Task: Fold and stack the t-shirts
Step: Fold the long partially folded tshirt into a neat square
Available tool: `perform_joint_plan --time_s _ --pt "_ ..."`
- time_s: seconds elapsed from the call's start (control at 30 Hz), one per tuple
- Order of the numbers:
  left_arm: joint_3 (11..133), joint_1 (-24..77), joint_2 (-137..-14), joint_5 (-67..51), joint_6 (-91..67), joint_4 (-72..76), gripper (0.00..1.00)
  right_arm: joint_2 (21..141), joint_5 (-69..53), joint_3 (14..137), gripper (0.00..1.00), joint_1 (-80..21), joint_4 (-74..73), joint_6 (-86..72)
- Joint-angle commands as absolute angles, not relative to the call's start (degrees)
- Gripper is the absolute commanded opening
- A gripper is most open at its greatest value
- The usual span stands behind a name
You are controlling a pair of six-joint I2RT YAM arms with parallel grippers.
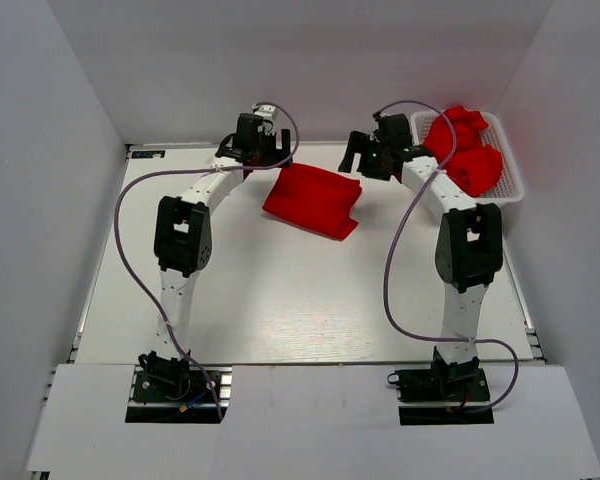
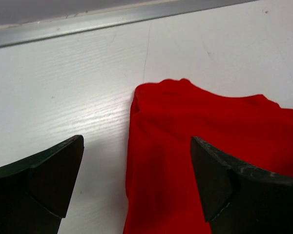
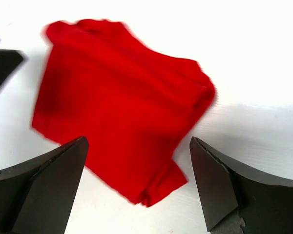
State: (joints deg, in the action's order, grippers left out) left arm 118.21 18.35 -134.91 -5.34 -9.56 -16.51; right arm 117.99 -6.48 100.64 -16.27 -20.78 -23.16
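A folded red t-shirt (image 1: 313, 200) lies flat on the white table near the back middle. It also shows in the left wrist view (image 2: 200, 146) and in the right wrist view (image 3: 122, 102). My left gripper (image 1: 250, 150) is open and empty, just left of the shirt's back edge. My right gripper (image 1: 365, 155) is open and empty, just right of the shirt, above the table. Several crumpled red t-shirts (image 1: 467, 150) lie in the white basket (image 1: 510, 185) at the back right.
White walls close in the table on the left, back and right. A metal rail (image 2: 112, 19) runs along the table's back edge. Purple cables loop from both arms.
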Motion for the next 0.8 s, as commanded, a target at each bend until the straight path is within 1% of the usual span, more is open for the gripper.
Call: perform_joint_plan --time_s 0.0,0.03,0.17,0.27,0.37,0.47,0.6,0.77 --pt "113.31 17.58 -124.91 -5.62 -10.37 -18.02 1.0 114.34 -9.57 103.18 0.9 -19.07 -21.18 -15.92" --pt "110.59 17.58 -124.02 -6.15 -10.37 -18.02 1.0 114.43 -10.45 103.27 0.9 -20.12 -21.09 -15.3" --pt "107.32 17.58 -122.61 -6.15 -10.37 -18.9 1.0 117.33 -13.35 106.69 0.9 -21.88 -19.87 -16.44" --pt "105.03 17.05 -121.2 -4.66 -10.37 -18.9 1.0 123.47 -15.9 111.61 0.9 -22.06 -19.78 -17.84" --pt "105.03 17.05 -121.2 -5.27 -8.01 -18.9 1.0 127.52 -15.21 115.92 0.9 -21.89 -20.31 -20.12" --pt "109.15 17.05 -125.05 -6.33 -5.72 -21.69 1.0 128.67 -12.41 114.79 0.9 -21.36 -17.76 -21.0" --pt "115.47 17.05 -130.15 -8.26 -3.44 -24.78 1.0 131.39 -11.87 114.7 0.9 -20.57 -17.4 -21.36" --pt "118.21 17.05 -134.81 -8.79 -0.27 -24.79 1.0 134.38 -12.48 114.08 0.9 -18.81 -15.65 -23.9"
